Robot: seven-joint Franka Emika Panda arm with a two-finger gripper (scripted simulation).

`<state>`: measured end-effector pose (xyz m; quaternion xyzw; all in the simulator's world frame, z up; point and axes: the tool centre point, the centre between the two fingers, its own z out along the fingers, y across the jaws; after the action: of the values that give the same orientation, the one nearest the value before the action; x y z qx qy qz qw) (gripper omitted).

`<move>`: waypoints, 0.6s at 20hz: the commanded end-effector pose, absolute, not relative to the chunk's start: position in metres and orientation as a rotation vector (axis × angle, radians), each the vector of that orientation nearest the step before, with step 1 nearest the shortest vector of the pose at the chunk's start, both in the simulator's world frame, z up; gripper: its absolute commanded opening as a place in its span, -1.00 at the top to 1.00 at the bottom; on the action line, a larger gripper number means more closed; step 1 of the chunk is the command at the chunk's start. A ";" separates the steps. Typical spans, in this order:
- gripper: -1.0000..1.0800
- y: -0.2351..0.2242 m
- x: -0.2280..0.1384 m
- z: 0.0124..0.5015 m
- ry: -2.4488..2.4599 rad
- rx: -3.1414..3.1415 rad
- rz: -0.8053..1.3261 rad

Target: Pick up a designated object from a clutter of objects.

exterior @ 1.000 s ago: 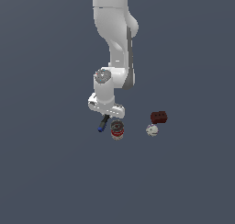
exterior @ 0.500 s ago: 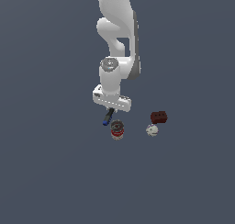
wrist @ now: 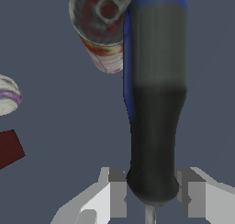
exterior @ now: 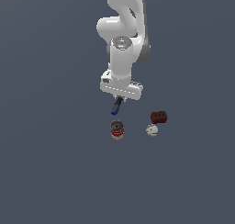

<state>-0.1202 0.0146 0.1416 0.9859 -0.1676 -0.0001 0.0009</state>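
Note:
The screwdriver (exterior: pixel 116 106), with a blue-and-black handle, hangs from my gripper (exterior: pixel 119 98), lifted clear above the floor and the other items. In the wrist view the handle (wrist: pixel 156 103) fills the middle, clamped between my two fingers (wrist: pixel 117 193), and the thin grey shaft (wrist: pixel 149 214) shows just behind it. The gripper (wrist: pixel 153 191) is shut on the handle's black end. The round red-and-grey can (exterior: pixel 117 129) stands just below the screwdriver's tip; it also shows in the wrist view (wrist: pixel 103 30).
A dark red block (exterior: pixel 159 117) and a whitish ball (exterior: pixel 152 130) lie close together at the exterior view's right of the can. Both show at the edge of the wrist view, the block (wrist: pixel 9 147) and the ball (wrist: pixel 7 95). The floor is plain grey.
The arm has risen and shifted a little toward the exterior view's right, carrying the screwdriver up away from the can. The can, block and ball have not moved.

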 end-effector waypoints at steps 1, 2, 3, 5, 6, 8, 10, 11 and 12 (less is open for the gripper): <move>1.00 0.026 -0.125 0.161 -0.527 3.094 0.001; 1.00 0.031 -0.128 0.169 -0.526 3.093 0.002; 1.00 0.036 -0.130 0.177 -0.526 3.093 0.002; 1.00 0.047 -0.134 0.193 -0.526 3.093 0.002; 1.00 0.052 -0.136 0.201 -0.526 3.092 0.002; 1.00 0.062 -0.141 0.217 -0.526 3.092 0.002; 1.00 0.073 -0.145 0.234 -0.526 3.092 0.002; 1.00 0.078 -0.147 0.242 -0.526 3.092 0.002; 1.00 0.083 -0.149 0.250 -0.526 3.092 0.002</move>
<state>-0.1455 0.0752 0.2372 0.9859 -0.1676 0.0005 0.0024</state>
